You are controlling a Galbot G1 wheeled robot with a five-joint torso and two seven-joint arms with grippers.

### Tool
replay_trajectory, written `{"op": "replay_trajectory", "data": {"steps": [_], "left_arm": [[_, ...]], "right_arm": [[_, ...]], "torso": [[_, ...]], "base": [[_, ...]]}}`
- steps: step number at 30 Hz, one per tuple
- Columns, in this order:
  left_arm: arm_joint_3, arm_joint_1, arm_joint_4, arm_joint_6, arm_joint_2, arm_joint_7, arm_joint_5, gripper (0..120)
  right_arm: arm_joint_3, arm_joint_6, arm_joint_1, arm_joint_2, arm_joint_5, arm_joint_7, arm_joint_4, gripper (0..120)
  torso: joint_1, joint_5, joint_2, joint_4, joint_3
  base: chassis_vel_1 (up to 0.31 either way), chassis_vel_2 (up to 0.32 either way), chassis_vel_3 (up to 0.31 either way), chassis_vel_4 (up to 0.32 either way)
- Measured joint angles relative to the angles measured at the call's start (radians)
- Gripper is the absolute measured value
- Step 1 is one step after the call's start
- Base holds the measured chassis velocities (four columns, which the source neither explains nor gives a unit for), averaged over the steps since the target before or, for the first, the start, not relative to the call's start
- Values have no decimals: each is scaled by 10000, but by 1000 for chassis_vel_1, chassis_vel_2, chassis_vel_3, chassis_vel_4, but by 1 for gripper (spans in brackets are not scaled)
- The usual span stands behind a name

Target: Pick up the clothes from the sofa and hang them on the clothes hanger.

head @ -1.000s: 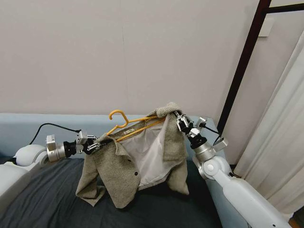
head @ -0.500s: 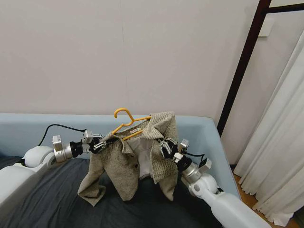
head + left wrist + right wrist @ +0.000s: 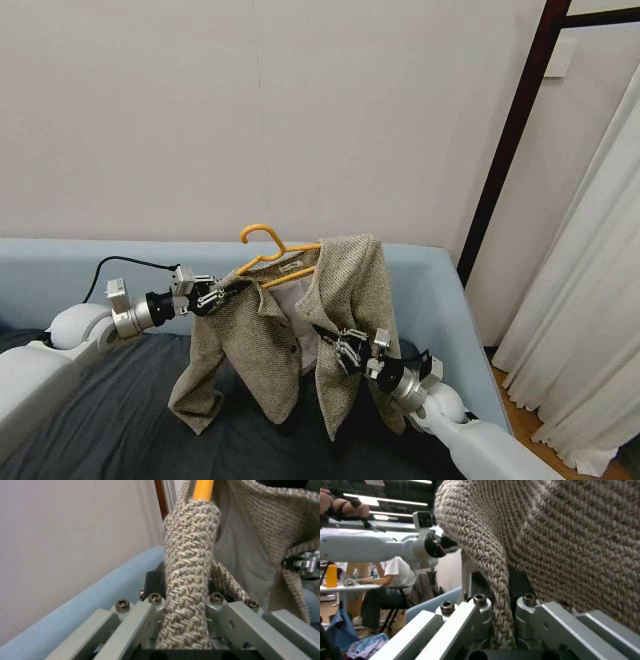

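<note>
1. Beige tweed jacket (image 3: 345,290) hangs on the orange plastic hanger (image 3: 262,236), held in the air over the pale blue sofa (image 3: 60,262). One sleeve hangs low near the dark seat cushion (image 3: 90,420).
2. Change: your right gripper (image 3: 345,352) has dropped from the collar to the front edge, and the right shoulder now drapes over the hanger. Dressing looks nearly done. Whether the hanger arm sits inside that shoulder, I cannot tell.
3. Grip: your left gripper (image 3: 215,297) is clamped on the tweed-wrapped hanger end. The right pinches a fold of the front edge.
4. Room: the dark rack post (image 3: 510,140) stands well apart to your right, with open air between. The hook is free.
</note>
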Motion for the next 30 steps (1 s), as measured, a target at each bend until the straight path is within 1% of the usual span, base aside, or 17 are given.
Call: {"op": "replay_trajectory", "data": {"steps": [10,14,15,17,18,20,21,23,24,25,28,30], "left_arm": [[-228,396,-296,-37,105,-13,-42,7],[-393,628,-398,-49,125,-14,-25,7],[-425,692,-408,-59,135,-14,-5,7],[-436,713,-409,-70,141,-14,7,7],[-450,736,-408,-87,152,-14,34,7],[-463,742,-373,-133,158,-57,70,7],[-463,742,-373,-133,158,-57,70,7],[-463,681,-296,-195,156,-126,99,7],[-463,639,-258,-214,154,-150,103,7],[-463,639,-258,-214,154,-150,103,7],[-462,524,-121,-280,157,-242,103,7],[-459,510,-82,-297,174,-250,107,7]], "right_arm": [[-246,165,184,202,-63,407,203,1],[-349,396,212,250,-279,815,407,2],[-354,423,184,237,-293,949,552,8],[-354,427,167,222,-284,997,631,9],[-353,429,132,187,-244,1021,789,15],[-316,437,57,72,-115,709,1090,23],[-316,437,57,72,-115,709,1090,23],[-231,533,-17,-52,-310,-90,1070,35],[-176,582,-82,-116,-483,-479,1000,39],[-176,582,-82,-116,-483,-479,1000,39],[4,597,-354,-350,-790,-1748,945,53],[166,582,-457,-455,-954,-2315,962,61]], "torso": [[0,-1,0,3,0],[0,-1,0,2,0],[0,-1,0,2,0],[0,-2,0,2,0],[0,-1,0,2,0],[0,-1,0,2,0],[0,-1,0,2,0],[0,-2,0,2,0],[-1,-1,0,2,0],[-1,-1,0,2,0],[0,-1,0,0,0],[-1,0,0,0,0]], "base": [[0,0,0,0],[0,0,0,0],[0,0,0,0],[0,0,0,0],[0,0,0,0],[0,0,0,0],[0,0,0,0],[0,0,0,0],[0,0,0,0],[0,0,0,0],[0,0,0,0],[0,0,0,0]]}}
